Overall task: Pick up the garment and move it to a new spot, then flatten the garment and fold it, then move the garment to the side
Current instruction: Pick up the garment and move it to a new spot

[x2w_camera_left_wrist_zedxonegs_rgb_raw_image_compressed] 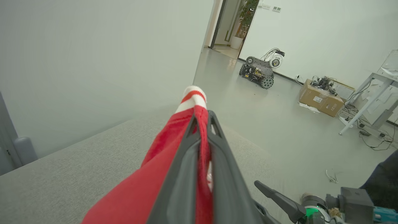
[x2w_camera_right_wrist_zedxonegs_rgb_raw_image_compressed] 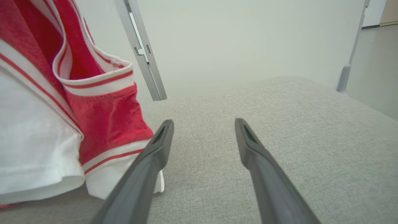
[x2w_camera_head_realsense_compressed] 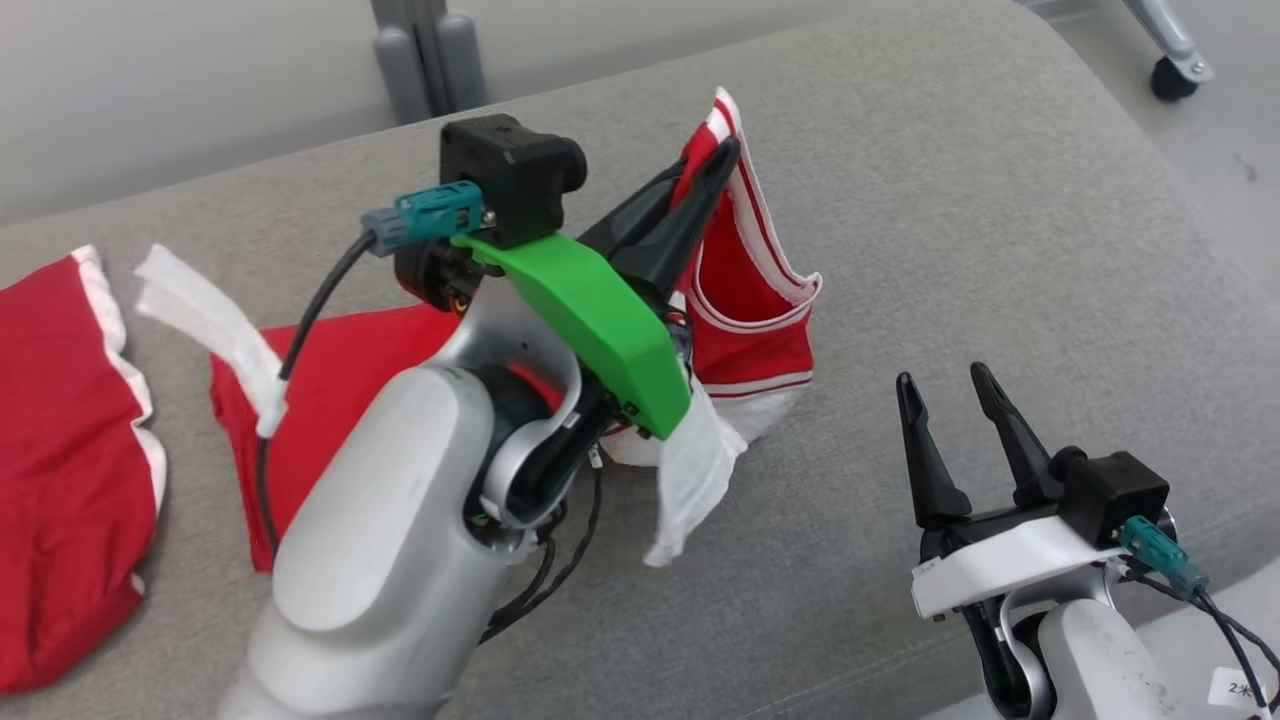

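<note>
1. garment (x2w_camera_head_realsense_compressed: pixel 750 330), red with white striped trim, is pinched at a trimmed edge by the left tool (x2w_camera_head_realsense_compressed: pixel 725 155), whose two fingers are pressed together on the cloth. the rest hangs below the left tool, and its white lower hem seems to touch the grey padded surface (x2w_camera_head_realsense_compressed: pixel 1000 200).
2. right tool (x2w_camera_head_realsense_compressed: pixel 942 378) sits to the right of the left tool and lower. its fingers are spread apart with nothing between them.
3. far to the left of the left tool lies a second red cloth (x2w_camera_head_realsense_compressed: pixel 60 470). more red cloth shows under the left forearm, and i cannot tell whether it belongs to the held piece.
4. the step in hand looks like carrying the piece to a fresh spot. to do it well, raise the left tool until the hem clears the surface, so nothing drags or bunches.
5. head for the bare grey area right of the left tool, at an easy pace so the thin pinch does not slip.
6. set the hem down first, then let the cloth lie out flat. the right tool could catch a free corner to spread it.
</note>
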Tool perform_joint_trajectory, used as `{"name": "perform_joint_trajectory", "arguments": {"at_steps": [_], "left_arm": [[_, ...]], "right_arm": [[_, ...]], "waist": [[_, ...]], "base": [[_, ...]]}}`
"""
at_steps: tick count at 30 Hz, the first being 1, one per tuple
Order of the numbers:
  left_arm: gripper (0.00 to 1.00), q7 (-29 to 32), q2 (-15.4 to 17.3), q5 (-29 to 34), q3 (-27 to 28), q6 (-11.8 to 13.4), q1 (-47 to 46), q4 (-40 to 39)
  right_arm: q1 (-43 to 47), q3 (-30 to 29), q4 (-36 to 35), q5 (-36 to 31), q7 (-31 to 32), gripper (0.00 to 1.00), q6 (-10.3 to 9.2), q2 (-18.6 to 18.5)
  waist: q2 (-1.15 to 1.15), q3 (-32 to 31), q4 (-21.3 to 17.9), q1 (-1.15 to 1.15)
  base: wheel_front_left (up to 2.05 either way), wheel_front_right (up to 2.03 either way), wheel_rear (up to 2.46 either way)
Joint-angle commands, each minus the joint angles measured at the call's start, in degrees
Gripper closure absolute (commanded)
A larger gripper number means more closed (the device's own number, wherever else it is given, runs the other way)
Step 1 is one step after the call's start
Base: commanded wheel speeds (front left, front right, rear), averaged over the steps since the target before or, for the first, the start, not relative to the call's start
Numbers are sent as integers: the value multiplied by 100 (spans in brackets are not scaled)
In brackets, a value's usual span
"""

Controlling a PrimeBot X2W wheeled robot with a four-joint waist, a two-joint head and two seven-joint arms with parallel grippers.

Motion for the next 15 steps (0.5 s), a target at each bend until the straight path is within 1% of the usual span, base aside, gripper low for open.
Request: {"name": "perform_joint_trajectory", "arguments": {"at_steps": [1, 6, 10, 12, 13, 14, 15], "left_arm": [[100, -179, -41, -99, -164, 68, -228, 172], [100, -919, -31, -780, -806, 482, -719, 666], [100, -1414, -28, -1291, -1389, 707, -1131, 1137], [55, -1634, -30, -1544, -1720, 761, -1296, 1367], [5, -1715, -30, -1697, -1906, 771, -1350, 1502], [0, -1787, -27, -1775, -2048, 784, -1403, 1614], [0, -1871, -27, -1843, -2205, 782, -1470, 1721]], "right_arm": [[-62, -15, -29, 48, -20, 0, -6, -6], [-127, -60, -23, 115, -19, 0, -6, -2], [-133, -45, -12, 173, -20, 0, -6, -1], [-129, -9, -6, 209, -20, 0, -6, 0], [-135, 9, 0, 229, -20, 0, -6, 0], [-143, 22, 8, 236, -20, 0, -6, -2], [-148, 35, 16, 237, -20, 0, -6, -2]], "waist": [[0, 261, -484, 0], [0, 412, -836, 0], [0, 496, -1039, 0], [0, 524, -1116, 0], [0, 538, -1150, 0], [0, 545, -1174, 0], [0, 550, -1195, 0]], "base": [[0, 0, 0], [0, 0, 0], [0, 0, 0], [0, 0, 0], [0, 0, 0], [0, 0, 0], [0, 0, 0]]}}
